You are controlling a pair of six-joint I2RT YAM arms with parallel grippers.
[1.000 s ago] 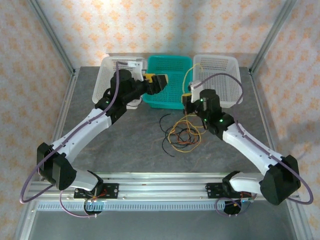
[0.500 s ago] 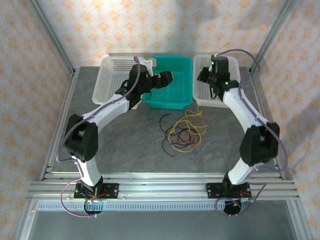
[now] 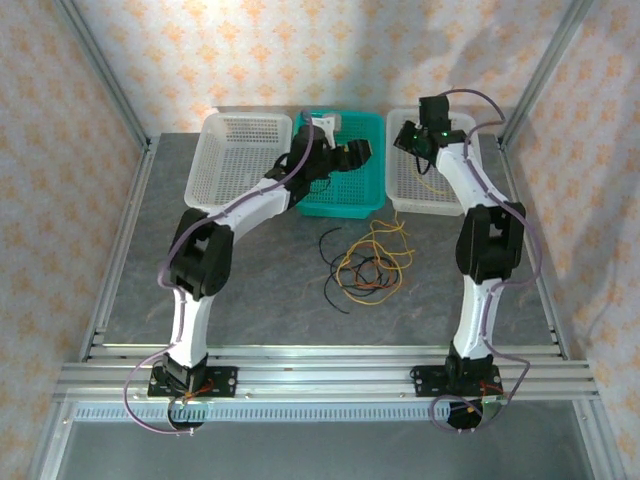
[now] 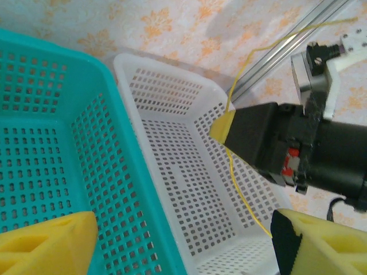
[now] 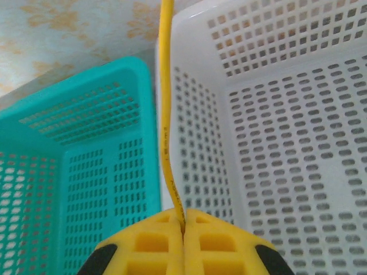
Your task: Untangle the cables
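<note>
Am pinching thin yellow wire cable (image 5: 167, 114) in right gripper (image 5: 183, 220) over white perforated plastic basket (image 5: 298, 114), far-right corner of table (image 3: 250, 270); aiming tail inside rim before releasing. Left gripper (image 3: 358, 152) gaping wide, empty.

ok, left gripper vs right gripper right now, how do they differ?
The left gripper stands open with nothing between its fingers; the right gripper is shut on the yellow cable. The left gripper hangs over the teal basket; the right gripper is over the right white basket. Shared: yellow fingers, both raised by the far baskets.
</note>
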